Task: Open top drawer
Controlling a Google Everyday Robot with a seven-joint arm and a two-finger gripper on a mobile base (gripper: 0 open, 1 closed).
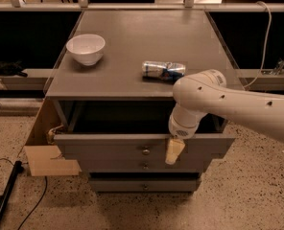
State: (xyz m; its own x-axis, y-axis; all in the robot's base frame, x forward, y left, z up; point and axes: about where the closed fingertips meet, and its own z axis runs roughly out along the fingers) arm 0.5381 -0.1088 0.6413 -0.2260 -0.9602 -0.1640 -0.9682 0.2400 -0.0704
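Camera view: hand [174, 150] (grip: cannot tell) hangs at front edge of the open top drawer [103, 147].

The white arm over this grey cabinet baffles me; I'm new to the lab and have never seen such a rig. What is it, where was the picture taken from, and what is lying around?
It is a robot's single arm, white and tube-like, reaching in from the right. Its gripper, the beige tip, hangs at the upper edge of the top drawer, just right of the drawer's small round knob. I cannot tell whether it grips anything. That drawer stands pulled out, showing a dark inside. There is one picture, taken from above and in front of the cabinet, looking down; where the camera is mounted is not known. On the cabinet top sit a white bowl at the left and a can lying on its side nearer the arm.
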